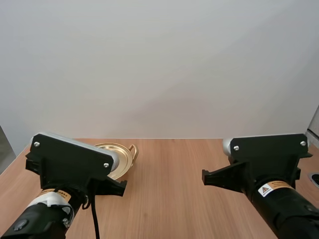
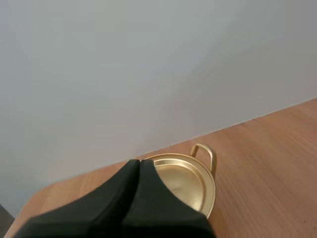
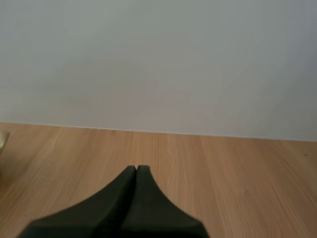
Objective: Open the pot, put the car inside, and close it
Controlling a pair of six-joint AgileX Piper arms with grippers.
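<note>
Left jaws: shut tight into one dark wedge, with nothing held; they hung just short of the pot [image 2: 187,181], tips over its near rim.
Right jaws: likewise closed together and empty, above bare worktop [image 3: 223,168].
Pot: gold, round, standing on the left part of the worktop [image 1: 169,194] close to its rear edge; in the high view the left arm [image 1: 70,164] hid its near side.
Pot handle: a loop handle [image 1: 133,149] stuck out on the side facing the right arm [image 1: 264,164].
Pot lid: could not tell whether it was on.
Arms: side by side, well apart, both pointed at the back wall.
</note>
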